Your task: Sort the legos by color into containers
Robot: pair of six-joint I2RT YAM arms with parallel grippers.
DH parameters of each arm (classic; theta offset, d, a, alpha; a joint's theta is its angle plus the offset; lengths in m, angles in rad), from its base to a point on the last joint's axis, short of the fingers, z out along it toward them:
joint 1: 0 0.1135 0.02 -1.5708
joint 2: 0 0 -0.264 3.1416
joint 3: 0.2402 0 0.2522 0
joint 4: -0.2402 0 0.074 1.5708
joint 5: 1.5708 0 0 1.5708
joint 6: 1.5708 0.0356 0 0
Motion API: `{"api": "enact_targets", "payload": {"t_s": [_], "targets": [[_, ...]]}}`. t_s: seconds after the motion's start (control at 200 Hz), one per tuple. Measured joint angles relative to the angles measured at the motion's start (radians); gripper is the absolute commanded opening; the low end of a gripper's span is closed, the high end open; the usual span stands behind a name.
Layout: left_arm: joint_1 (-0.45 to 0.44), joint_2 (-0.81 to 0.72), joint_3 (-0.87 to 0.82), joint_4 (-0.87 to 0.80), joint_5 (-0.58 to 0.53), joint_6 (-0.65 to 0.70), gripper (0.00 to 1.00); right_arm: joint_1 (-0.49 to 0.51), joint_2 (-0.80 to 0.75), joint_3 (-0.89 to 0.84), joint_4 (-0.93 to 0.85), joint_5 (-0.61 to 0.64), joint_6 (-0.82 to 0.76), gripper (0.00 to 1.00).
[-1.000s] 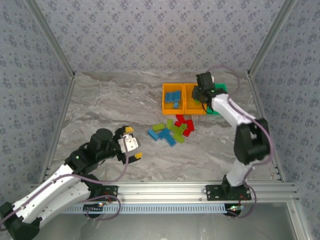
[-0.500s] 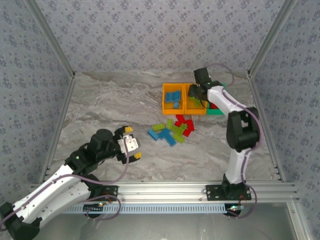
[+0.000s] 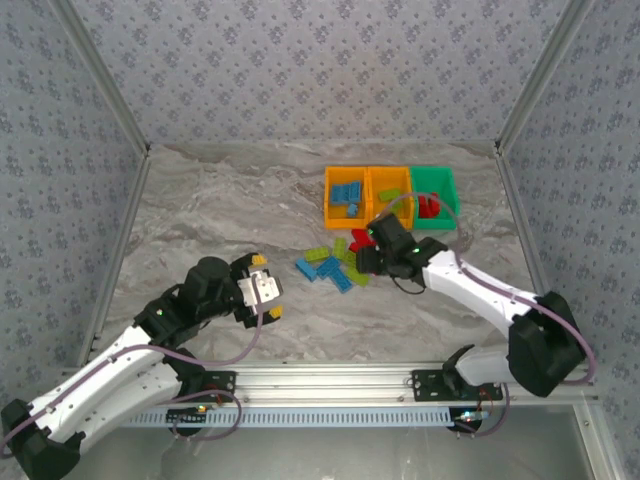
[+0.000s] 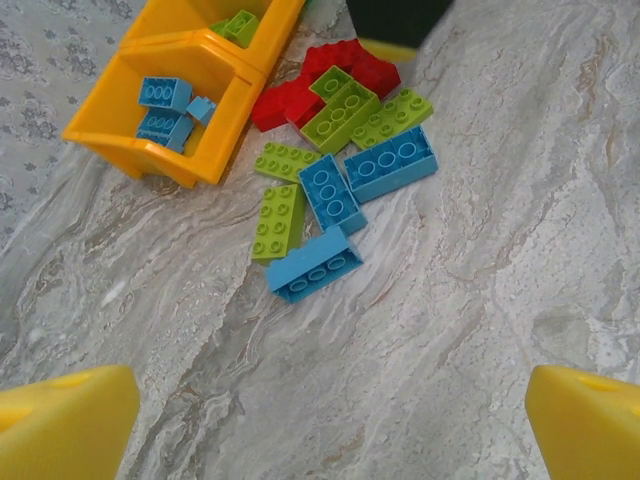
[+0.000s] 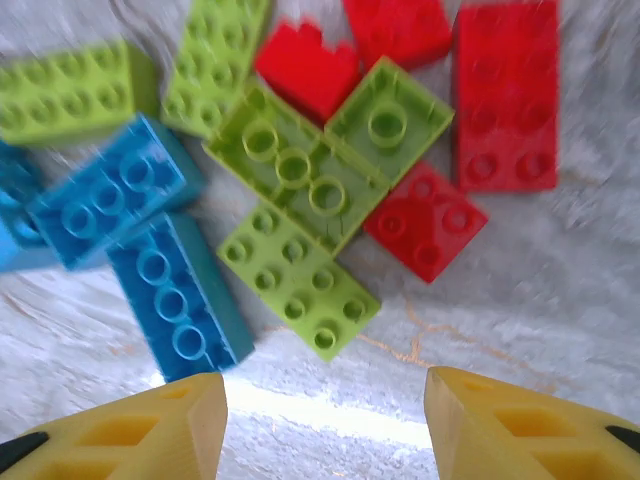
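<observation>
Right gripper [image 5: 325, 405], fingers apart with nothing between them, hovers over the loose legos [image 3: 342, 262] mid-table — left gripper [image 4: 330, 420] spread wide nearby; containers [image 3: 350, 170] stand just behind the pile.

No words, numbers or labels can be read anywhere. The bricks [image 4: 390, 165] and bins [image 4: 140, 158] carry no legible marks.
</observation>
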Motion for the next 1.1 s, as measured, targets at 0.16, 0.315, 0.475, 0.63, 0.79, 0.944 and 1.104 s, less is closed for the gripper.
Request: {"api": "enact_targets", "payload": {"t_s": [0.16,0.315,0.475,0.63,0.79,0.944,1.104], "targets": [[0.000,0.000,0.000,0.000,-0.001,0.000,0.99,-0.002,0.111,0.000,-0.001,-0.004,-0.074,0.53],[0.000,-0.002,0.000,0.000,-0.006,0.001,0.99,0.001,0.208,0.019,-0.002,-0.008,-0.150,0.57],[0.000,-0.013,0.000,0.000,-0.013,0.007,0.99,0.006,0.246,0.050,-0.009,-0.003,-0.213,0.60],[0.000,-0.013,0.000,0.000,-0.013,0.008,0.99,0.006,0.284,0.090,-0.004,-0.003,-0.263,0.57],[0.000,-0.014,0.000,0.000,-0.019,0.008,0.99,0.006,0.306,0.113,-0.013,0.004,-0.287,0.55],[0.000,-0.015,-0.006,0.000,-0.020,0.008,0.99,0.010,0.314,0.123,-0.019,0.002,-0.309,0.47],[0.000,-0.016,-0.011,-0.001,-0.020,0.008,0.99,0.017,0.314,0.123,-0.015,-0.003,-0.330,0.40]]}}
